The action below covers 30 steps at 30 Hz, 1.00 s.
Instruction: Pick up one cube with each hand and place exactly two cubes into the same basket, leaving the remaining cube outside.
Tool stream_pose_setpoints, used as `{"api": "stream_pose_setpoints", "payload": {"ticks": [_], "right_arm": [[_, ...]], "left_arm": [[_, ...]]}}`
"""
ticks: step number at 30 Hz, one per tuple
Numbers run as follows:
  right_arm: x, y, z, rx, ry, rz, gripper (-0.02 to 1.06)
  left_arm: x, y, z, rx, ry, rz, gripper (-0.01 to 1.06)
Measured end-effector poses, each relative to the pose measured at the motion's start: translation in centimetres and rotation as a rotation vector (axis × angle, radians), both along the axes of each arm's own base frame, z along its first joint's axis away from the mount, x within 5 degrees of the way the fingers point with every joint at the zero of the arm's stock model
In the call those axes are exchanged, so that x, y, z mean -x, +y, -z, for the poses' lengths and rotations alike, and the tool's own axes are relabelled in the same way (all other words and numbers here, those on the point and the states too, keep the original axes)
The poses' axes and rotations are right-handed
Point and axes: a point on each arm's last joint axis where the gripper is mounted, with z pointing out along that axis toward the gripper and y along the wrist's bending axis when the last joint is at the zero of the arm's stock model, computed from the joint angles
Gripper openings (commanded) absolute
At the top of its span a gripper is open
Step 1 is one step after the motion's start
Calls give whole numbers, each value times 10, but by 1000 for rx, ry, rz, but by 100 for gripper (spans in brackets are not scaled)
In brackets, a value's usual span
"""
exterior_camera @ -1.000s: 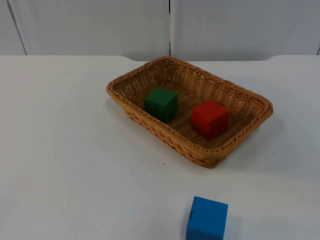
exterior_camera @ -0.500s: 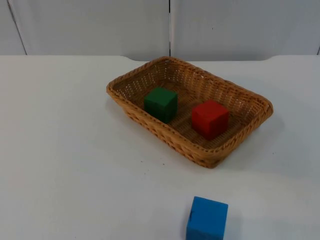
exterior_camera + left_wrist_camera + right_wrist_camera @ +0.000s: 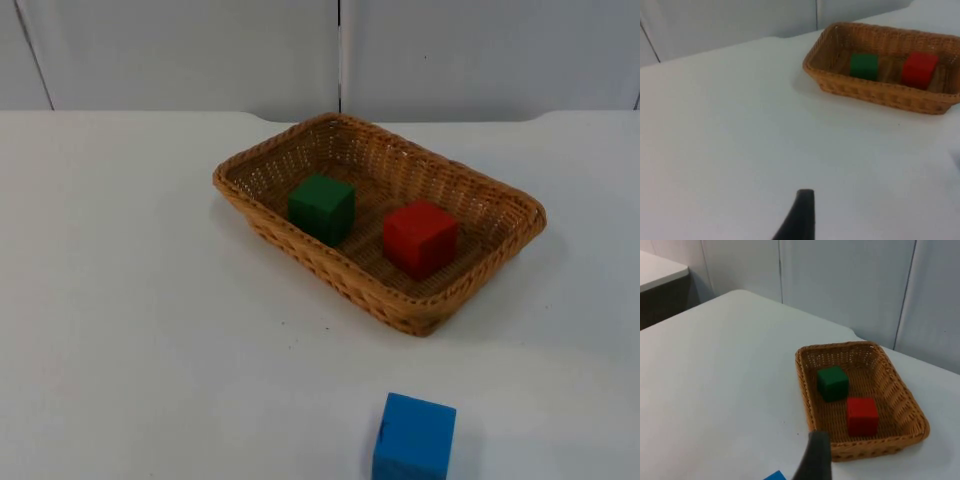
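The green cube (image 3: 322,207) and red cube (image 3: 420,237) sit apart inside the basket (image 3: 250,205); the blue cube (image 3: 414,437) lies outside, well apart. They look like light, rigid blocks, best pinched across 2 opposite flat faces. Both claws are empty, but I cannot tell how far open either one is.

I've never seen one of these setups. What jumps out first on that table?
A woven basket sits on the white table, with a green cube and a red cube side by side inside. A bright blue cube sits alone outside it, toward the table's near edge.
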Motion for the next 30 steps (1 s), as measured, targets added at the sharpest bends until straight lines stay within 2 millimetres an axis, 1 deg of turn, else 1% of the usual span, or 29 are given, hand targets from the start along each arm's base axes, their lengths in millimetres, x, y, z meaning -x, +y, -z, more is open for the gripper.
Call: {"api": "stream_pose_setpoints", "payload": {"ticks": [2,9,14,21,25,30], "right_arm": [[3,-2,1,7,0,-2,69],[14,-7,5,35,20,-2,69],[16,-12,11,57,77,34,69],[18,-13,16,84,131,36,69],[19,-15,20,131,168,47,69],[24,-20,22,138,169,74,69]], "left_arm": [[-1,0,4,1,16,-3,83],[-2,-1,5,7,20,-7,83],[-3,-1,7,4,30,-7,83],[-3,-1,7,4,31,-7,83],[-3,-1,7,4,31,-7,83],[-3,-1,7,4,31,-7,83]]}}
